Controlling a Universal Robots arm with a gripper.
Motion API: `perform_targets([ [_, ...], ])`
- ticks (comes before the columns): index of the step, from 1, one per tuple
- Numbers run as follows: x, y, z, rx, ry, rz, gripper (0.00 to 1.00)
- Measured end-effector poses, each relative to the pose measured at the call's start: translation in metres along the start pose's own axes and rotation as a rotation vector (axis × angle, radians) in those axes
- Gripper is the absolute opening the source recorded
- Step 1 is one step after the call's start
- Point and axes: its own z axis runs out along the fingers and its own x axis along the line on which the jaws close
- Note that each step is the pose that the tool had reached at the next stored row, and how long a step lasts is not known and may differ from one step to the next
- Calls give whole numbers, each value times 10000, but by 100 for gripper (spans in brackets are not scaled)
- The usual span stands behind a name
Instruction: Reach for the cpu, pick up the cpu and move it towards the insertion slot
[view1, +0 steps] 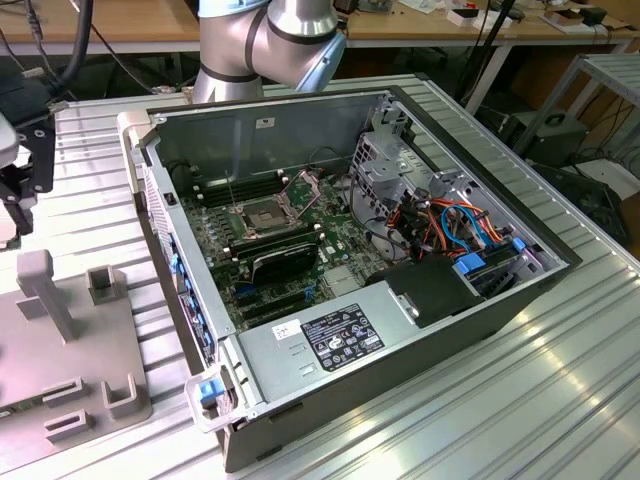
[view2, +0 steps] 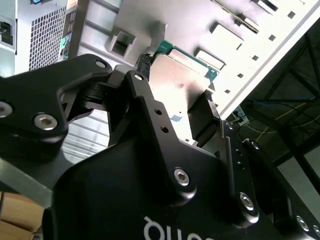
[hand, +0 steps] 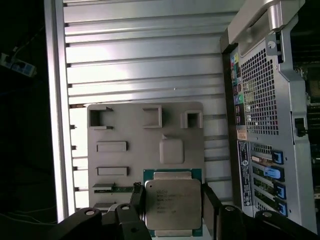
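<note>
— Nearest: black two-fingered gripper (hand: 173, 202), fingers (view2: 205, 112) closed on opposite edges of the flat square silvery cpu (hand: 173, 204).

— Held above the grey moulded fixture plate (hand: 125, 160); well apart from the silver-framed insertion slot (view1: 254, 218).

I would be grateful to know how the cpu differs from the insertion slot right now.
The pale silvery square cpu sits between the black gripper jaws above the grey holder plate; the silver-framed insertion slot lies inside the open computer case. The cpu's top is light metal; the slot's centre is dark. Both are square.

Robotics lab: workbenches (view1: 480, 25), cables (view1: 120, 60)
</note>
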Motion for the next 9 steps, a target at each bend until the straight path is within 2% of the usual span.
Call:
perform_targets([
  [8,-132,10,1,-1,0,0,55],
  [9,-165,12,1,0,0,1,55],
])
